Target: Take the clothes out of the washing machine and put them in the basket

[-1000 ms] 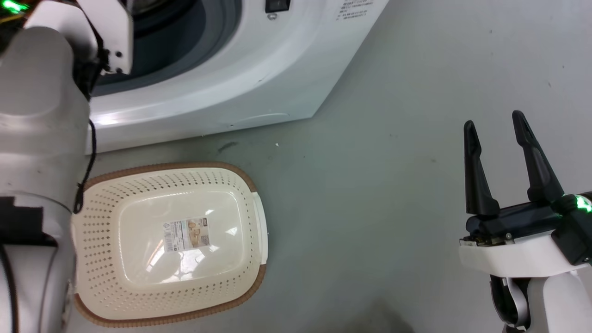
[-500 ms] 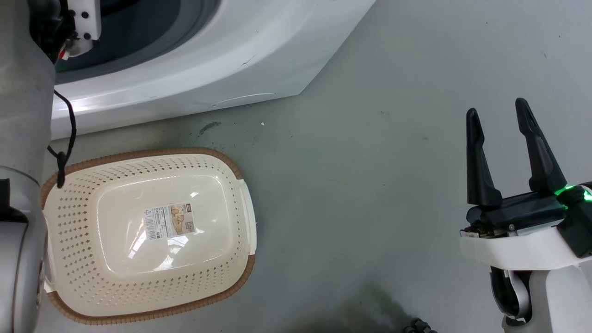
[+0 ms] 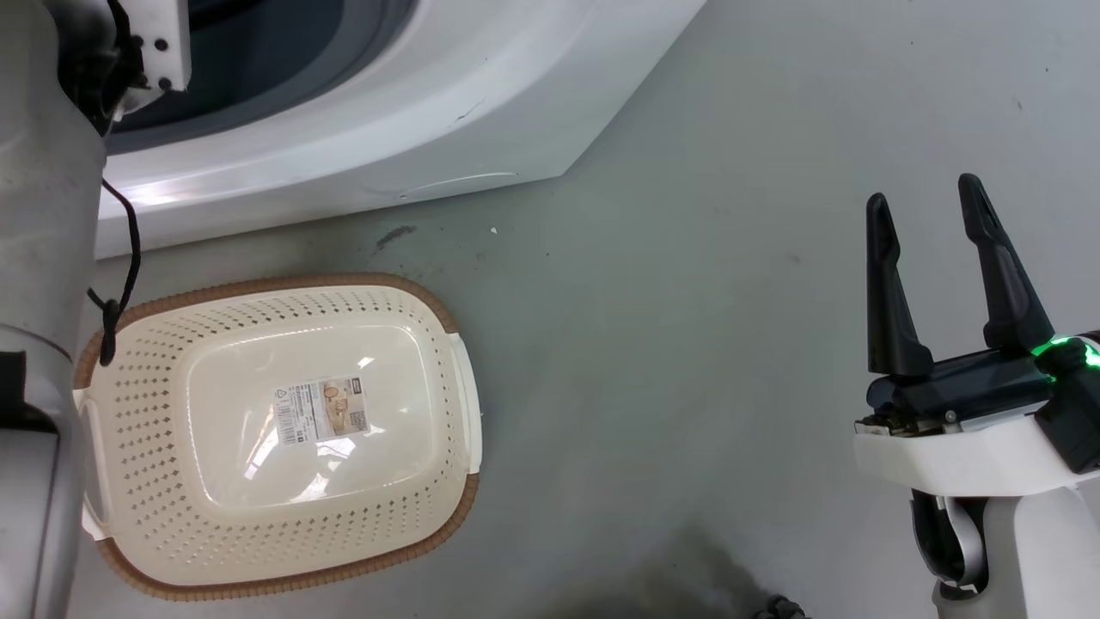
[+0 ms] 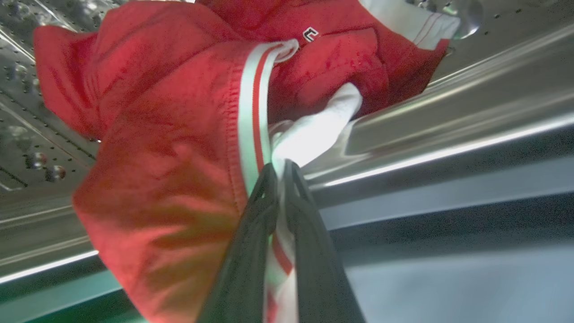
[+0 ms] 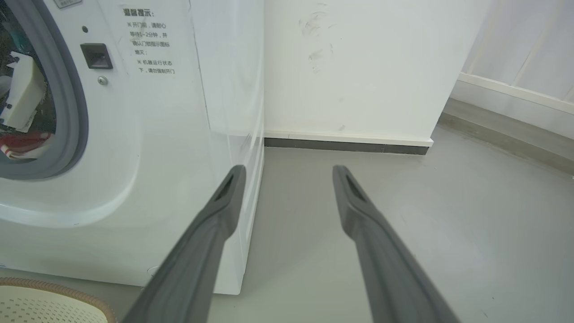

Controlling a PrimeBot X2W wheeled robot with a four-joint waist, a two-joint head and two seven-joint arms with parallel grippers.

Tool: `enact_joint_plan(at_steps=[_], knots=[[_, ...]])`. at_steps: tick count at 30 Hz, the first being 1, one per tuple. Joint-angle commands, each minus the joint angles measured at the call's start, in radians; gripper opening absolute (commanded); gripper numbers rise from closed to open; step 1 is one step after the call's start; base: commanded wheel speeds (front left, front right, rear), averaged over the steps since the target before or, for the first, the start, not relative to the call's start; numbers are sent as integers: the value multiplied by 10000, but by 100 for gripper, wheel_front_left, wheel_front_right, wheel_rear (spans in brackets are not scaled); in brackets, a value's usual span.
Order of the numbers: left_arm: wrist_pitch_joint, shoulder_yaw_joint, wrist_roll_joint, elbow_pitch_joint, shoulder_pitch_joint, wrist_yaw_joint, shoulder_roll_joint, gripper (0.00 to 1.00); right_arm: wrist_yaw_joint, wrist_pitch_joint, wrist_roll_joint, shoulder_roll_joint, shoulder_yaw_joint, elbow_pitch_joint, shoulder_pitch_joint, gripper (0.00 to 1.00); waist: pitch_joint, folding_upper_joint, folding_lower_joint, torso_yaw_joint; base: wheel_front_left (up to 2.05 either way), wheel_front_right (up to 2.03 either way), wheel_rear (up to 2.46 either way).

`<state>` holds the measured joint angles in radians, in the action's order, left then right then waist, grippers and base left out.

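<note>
The soft red fabric clothes [image 4: 166, 148] are showing a white-and-red striped band and white trim. The cream perforated plastic basket [image 3: 146, 404] is wearing a brown rim. The large white washing machine [image 3: 387, 112] is showing a grey rubber ring.

basket [image 3: 411, 342] on floor [image 3: 687, 344] just before washing machine [image 3: 387, 112] | clothes [image 4: 170, 148] in its drum [image 4: 27, 112] | right gripper [image 3: 922, 191] well right of basket
</note>
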<state>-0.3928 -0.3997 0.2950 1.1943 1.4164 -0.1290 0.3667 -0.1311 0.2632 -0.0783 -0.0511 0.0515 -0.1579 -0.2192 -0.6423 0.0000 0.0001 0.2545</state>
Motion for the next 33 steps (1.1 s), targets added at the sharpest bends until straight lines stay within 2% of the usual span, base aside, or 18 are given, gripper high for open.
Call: enact_joint_plan(at_steps=[1,9,24,33], knots=[[86,-76,51,11,-293,-9,5,0,7,24,75,16,8,18,-9,100,126,0,-1,-54,0,0,0],[1891,-521,585,-426,-1164,-8,-138,0,7,24,315,16,19,142,340,100,1101,0,-1,-417,0,0,0],[5270,-1448,1898,-1122,-4070,-8,-495,0,7,24,874,13,90,378,1383,100,3159,0,-1,-1365,0,0,0],[6467,-1728,2126,-1592,-5725,-8,-687,0,7,24,1015,12,3,565,2017,100,4329,0,-1,-1810,0,0,0]])
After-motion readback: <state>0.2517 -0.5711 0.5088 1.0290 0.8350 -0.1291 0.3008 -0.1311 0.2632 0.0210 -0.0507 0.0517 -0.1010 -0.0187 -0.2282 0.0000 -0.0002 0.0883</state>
